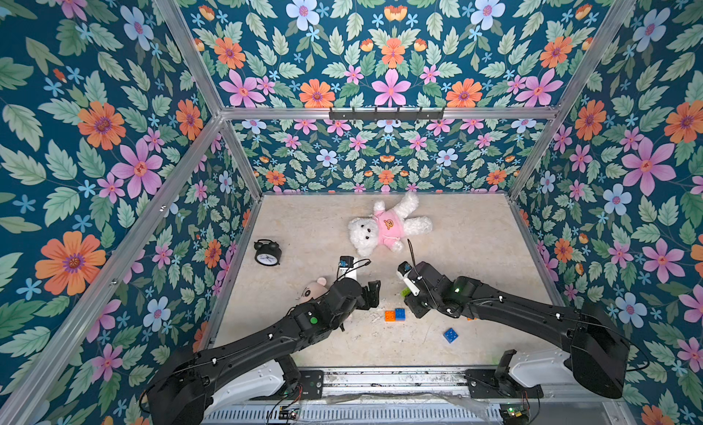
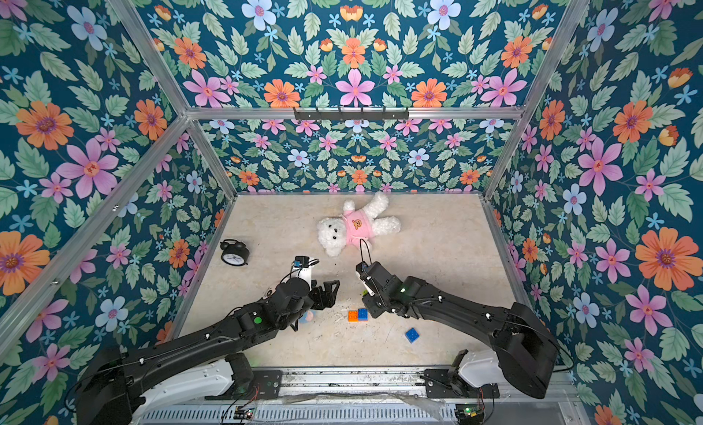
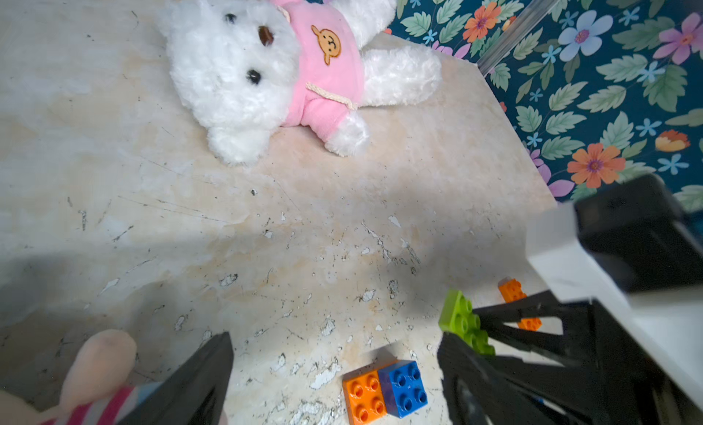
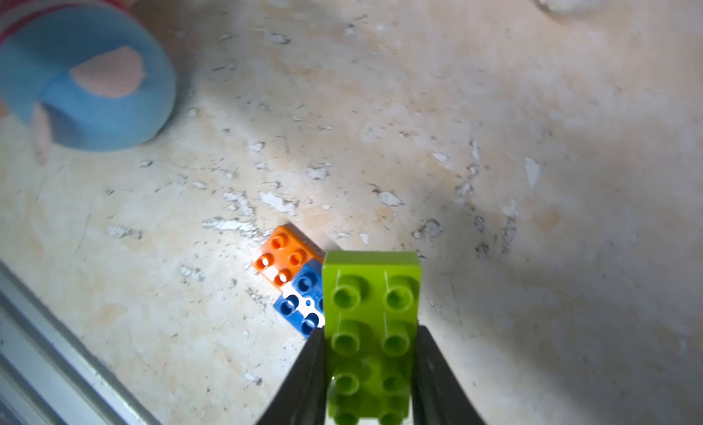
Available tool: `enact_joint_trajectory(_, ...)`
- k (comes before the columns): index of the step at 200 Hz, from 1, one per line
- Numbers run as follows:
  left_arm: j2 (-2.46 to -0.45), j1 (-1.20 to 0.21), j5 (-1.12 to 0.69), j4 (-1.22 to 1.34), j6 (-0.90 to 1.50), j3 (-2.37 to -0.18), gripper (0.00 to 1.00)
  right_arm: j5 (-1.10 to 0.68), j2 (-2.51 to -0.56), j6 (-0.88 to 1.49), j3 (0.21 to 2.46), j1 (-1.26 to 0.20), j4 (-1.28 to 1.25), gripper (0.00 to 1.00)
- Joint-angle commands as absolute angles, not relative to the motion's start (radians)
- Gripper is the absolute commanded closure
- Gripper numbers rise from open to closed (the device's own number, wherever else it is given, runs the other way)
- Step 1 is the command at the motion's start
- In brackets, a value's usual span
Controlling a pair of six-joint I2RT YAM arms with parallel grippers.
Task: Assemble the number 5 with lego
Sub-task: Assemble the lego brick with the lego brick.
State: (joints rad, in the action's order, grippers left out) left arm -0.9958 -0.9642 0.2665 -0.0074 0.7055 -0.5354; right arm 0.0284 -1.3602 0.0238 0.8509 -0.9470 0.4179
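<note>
Lime green brick [image 4: 371,286] is pinched lengthwise in the right gripper [image 4: 371,333] - fingers tight on both long sides, front half poking out past the tips, off the table [image 1: 475,233]. Just under and ahead of those tips: orange brick [image 4: 283,257] w/ a blue brick [image 4: 300,301] tight against it, lying roughly btwn the two grippers. Left gripper [image 1: 374,290] hangs beside that pair - jaws spread wide, nothing in them. Second blue brick [image 1: 450,335] lies loose back toward the right arm's base. Second orange brick [image 3: 511,290] peeks out behind the right gripper's fingers. White teddy [image 1: 388,225] sits well beyond both.
</note>
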Motion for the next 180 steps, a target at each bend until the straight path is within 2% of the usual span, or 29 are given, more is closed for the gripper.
enact_joint_trajectory(1,-0.986,-0.922,0.204,-0.004,0.752,-0.523,0.11,-0.069,-1.351,-0.183,0.857,-0.949,0.361,0.73)
enact_joint_trajectory(23,-0.989,-0.843,0.038,0.037,0.794,-0.489,0.16,-0.095,-1.317,-0.245,0.834,-0.949,0.314,0.74)
enact_joint_trajectory(37,-0.979,-0.804,-0.116,0.161,0.812,-0.437,0.21,-0.113,-1.285,-0.273,0.807,-0.949,0.286,0.74)
enact_joint_trajectory(54,-0.989,-0.787,-0.281,0.337,0.836,-0.390,0.27,-0.134,-1.236,-0.282,0.777,-0.949,0.252,0.74)
enact_joint_trajectory(77,-1.041,-0.786,-0.422,0.397,0.831,-0.422,0.36,-0.146,-1.200,-0.291,0.757,-0.950,0.247,0.74)
enact_joint_trajectory(113,-1.160,-0.787,-0.520,0.449,0.861,-0.465,0.47,-0.170,-1.199,-0.302,0.756,-0.950,0.253,0.74)
enact_joint_trajectory(136,-1.181,-0.788,-0.516,0.458,0.872,-0.471,0.56,-0.168,-1.195,-0.307,0.755,-0.950,0.246,0.74)
enact_joint_trajectory(180,-1.205,-0.787,-0.522,0.402,0.851,-0.482,0.61,-0.162,-1.198,-0.312,0.749,-0.949,0.235,0.74)
